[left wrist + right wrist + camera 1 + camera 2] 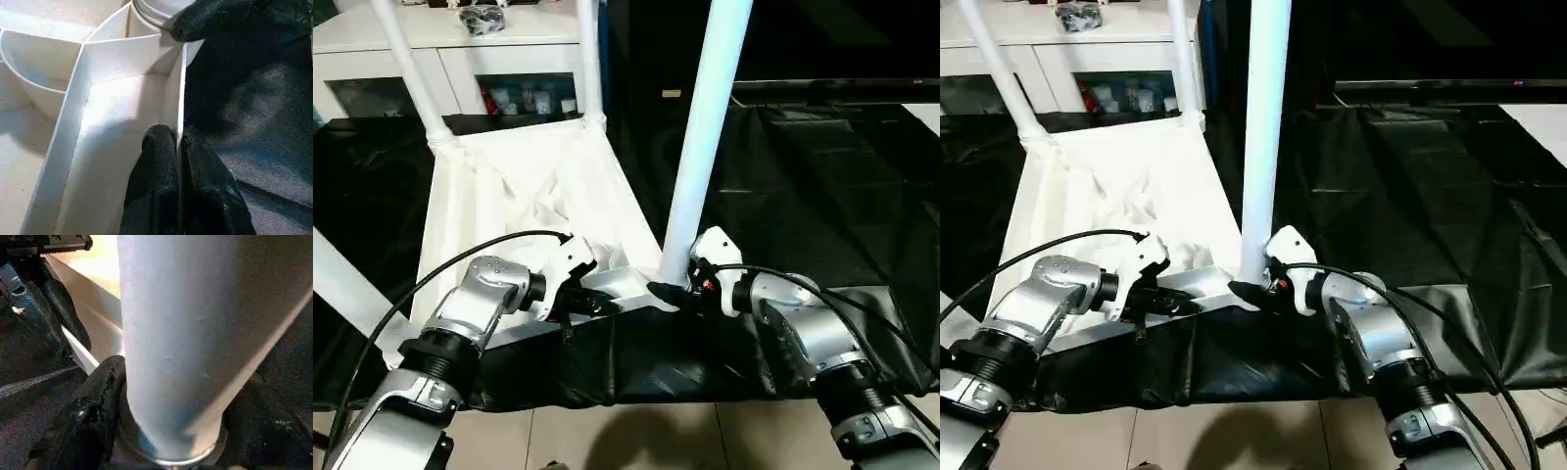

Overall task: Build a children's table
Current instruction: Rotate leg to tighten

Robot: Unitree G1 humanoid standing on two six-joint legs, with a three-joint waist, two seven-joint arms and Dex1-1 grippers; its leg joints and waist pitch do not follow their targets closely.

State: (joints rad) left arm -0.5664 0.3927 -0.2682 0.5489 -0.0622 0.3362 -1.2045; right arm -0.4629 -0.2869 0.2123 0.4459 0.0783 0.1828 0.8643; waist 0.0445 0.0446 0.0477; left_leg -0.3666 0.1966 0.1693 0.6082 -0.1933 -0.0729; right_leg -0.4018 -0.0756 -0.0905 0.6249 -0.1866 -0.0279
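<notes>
The tabletop (524,191) lies upside down with every visible leg standing; the right gripper (668,291) clasps the near leg (705,137) at its socket; the left gripper (180,147) pinches the tabletop's rim; little seems left.

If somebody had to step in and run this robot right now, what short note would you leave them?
Left claw: shut on the near rim of the tabletop, which lies underside up on the black sheet.
Right claw: fingers on either side of the base of the near right leg, which stands upright in its corner socket.
Done: two far legs stand in their sockets; a fourth leg shows at the near left.
Left: check that each leg is fully seated, then turn the table over.
</notes>
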